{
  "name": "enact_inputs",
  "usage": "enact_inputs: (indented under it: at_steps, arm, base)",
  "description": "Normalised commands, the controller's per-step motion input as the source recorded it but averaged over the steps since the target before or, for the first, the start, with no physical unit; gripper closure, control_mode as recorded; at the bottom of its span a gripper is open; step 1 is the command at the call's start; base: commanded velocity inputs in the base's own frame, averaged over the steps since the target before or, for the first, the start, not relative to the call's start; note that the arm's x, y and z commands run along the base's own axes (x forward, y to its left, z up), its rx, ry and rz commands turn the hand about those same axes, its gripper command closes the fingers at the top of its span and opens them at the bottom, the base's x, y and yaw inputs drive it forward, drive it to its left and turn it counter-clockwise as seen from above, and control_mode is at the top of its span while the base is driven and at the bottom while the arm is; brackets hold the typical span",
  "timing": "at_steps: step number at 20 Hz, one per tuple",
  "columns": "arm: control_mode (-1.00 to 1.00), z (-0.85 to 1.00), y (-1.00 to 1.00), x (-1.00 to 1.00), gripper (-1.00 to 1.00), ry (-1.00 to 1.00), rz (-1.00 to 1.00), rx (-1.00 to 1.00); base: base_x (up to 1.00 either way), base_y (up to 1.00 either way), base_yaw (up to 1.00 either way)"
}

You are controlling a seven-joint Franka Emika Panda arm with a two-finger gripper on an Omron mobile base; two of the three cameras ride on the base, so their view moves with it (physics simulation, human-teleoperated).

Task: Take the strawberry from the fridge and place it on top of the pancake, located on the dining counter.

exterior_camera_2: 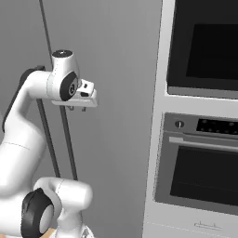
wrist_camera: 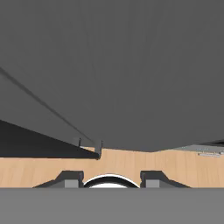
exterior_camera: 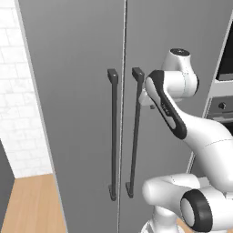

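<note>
The fridge [exterior_camera: 77,113] fills the left base view, tall and matte grey, with both doors shut, so the strawberry is hidden. Its two dark bar handles, the left handle [exterior_camera: 113,136] and the right handle [exterior_camera: 135,136], flank the door seam. My gripper [exterior_camera_2: 77,109] hangs in front of the right door beside the top of the right handle, fingers pointing down. In the left base view the gripper [exterior_camera: 150,106] peeks out behind the forearm. In the hand view the gripper [wrist_camera: 112,177] is open with nothing between its tips, looking down the door [wrist_camera: 131,65]. The pancake and dining counter are out of view.
A built-in oven stack [exterior_camera_2: 204,162] with a dark upper unit [exterior_camera_2: 204,46] stands right of the fridge. A white brick wall [exterior_camera: 18,91] lies to the left. Light wood floor [exterior_camera: 32,205] shows below.
</note>
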Motion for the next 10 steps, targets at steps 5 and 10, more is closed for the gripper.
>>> enact_inputs:
  at_steps: [5, 10]
  arm:
    - [1.0, 0.0, 0.0, 0.0, -1.0, 0.0, 0.0, 0.0]
    - [1.0, 0.0, 0.0, 0.0, -1.0, 0.0, 0.0, 0.0]
  base:
    - [-0.31, 0.02, 0.0]
    - [-0.89, 0.14, 0.01]
